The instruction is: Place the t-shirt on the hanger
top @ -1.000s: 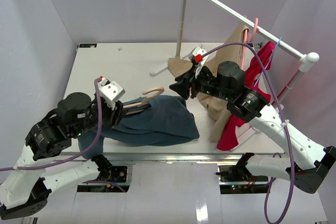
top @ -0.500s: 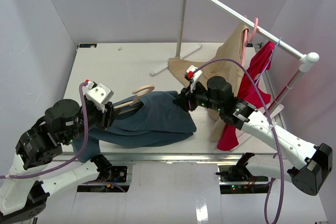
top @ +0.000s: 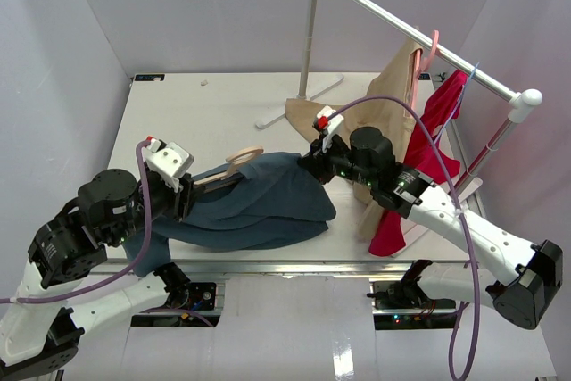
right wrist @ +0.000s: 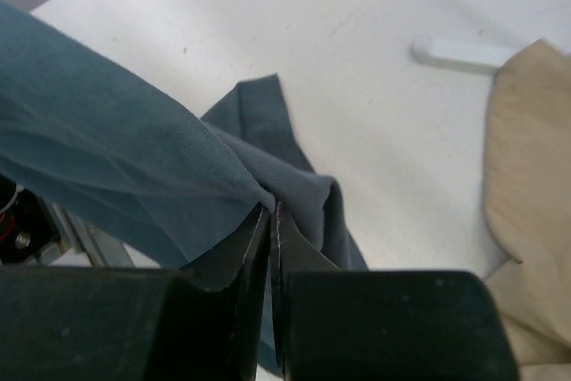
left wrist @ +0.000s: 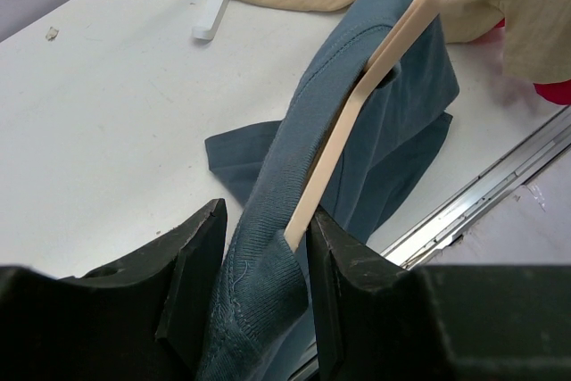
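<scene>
Rack at the far right of the table carries a tan garment on a pink hanger and a red garment on a thin blue hanger; the lower parts of both garments lie on the table. The t-shirt is held up off the table between the two arms, draped in folds, with both ends raised. The hanger is threaded into the left end. In the left wrist view its pale arm runs up and away through the collar opening, with cloth draped over it. The hook sticks out beyond the fabric, clear of the table. The left gripper is clamped on the near end of the hanger, fingers partway apart, with bunched t-shirt fabric caught between them too. The right gripper is at the t-shirt's far right corner, its fingers pressed together and pinching a fold of the blue cloth; the fabric rises to a small peak there. Against the frame one second back, the right arm has come down and in from above the tan garment to the t-shirt's edge, and its jaws, apart then, have closed. The left arm has pulled back toward its own side, taking the hanger hook a little leftward. The hanging garments are unchanged.
</scene>
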### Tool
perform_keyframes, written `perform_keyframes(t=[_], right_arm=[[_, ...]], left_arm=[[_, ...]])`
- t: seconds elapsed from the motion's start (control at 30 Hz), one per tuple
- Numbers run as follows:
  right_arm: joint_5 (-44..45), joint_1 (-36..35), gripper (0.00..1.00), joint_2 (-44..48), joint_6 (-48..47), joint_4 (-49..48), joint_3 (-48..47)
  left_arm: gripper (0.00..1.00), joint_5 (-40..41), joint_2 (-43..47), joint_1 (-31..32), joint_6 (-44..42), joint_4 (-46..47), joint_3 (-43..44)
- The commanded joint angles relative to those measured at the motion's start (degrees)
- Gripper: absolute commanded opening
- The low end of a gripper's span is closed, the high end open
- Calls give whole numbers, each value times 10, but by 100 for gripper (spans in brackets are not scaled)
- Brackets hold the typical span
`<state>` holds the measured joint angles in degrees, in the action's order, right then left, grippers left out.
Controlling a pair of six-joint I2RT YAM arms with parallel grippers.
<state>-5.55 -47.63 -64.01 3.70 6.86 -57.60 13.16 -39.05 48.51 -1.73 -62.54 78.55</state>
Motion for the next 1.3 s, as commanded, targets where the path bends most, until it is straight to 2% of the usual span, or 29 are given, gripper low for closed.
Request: perform_keyframes(t=[0.0, 0.2, 0.4, 0.47, 0.57, 0.6, 0.73, 0.87, 1.0, 1.13, 1.27], right_arm=[[52, 13, 8, -9, -16, 16, -94], [25, 41, 8, -72, -24, 61, -182], [-24, 83, 8, -128, -24, 111, -224], [-32, 89, 14, -132, -28, 118, -220], [-79, 89, 46, -115, -57, 145, -225], [-89, 89, 49, -107, -65, 150, -227], [-135, 89, 54, -38, -94, 162, -227], [-257, 87, 54, 25, -141, 167, -226], [-396, 84, 64, 34, -213, 223, -233], [-401, 70, 73, 23, -265, 268, -226], [-379, 57, 75, 5, -277, 270, -223]], left_arm=[[0, 7, 6, 2, -6, 15, 1], [0, -11, 5, 3, -14, 10, 6], [0, -38, 8, 2, -17, 22, 4], [0, -48, 11, 2, -18, 28, 6], [0, -61, 11, 2, -20, 37, 10], [0, -61, 10, 2, -20, 38, 11], [0, -56, -1, 2, -18, 34, 19], [0, -91, 0, 2, -19, 47, 23], [0, -126, -6, 2, -20, 65, 29], [0, -159, -28, 2, -19, 77, 47], [0, -192, -34, 2, -20, 93, 53]])
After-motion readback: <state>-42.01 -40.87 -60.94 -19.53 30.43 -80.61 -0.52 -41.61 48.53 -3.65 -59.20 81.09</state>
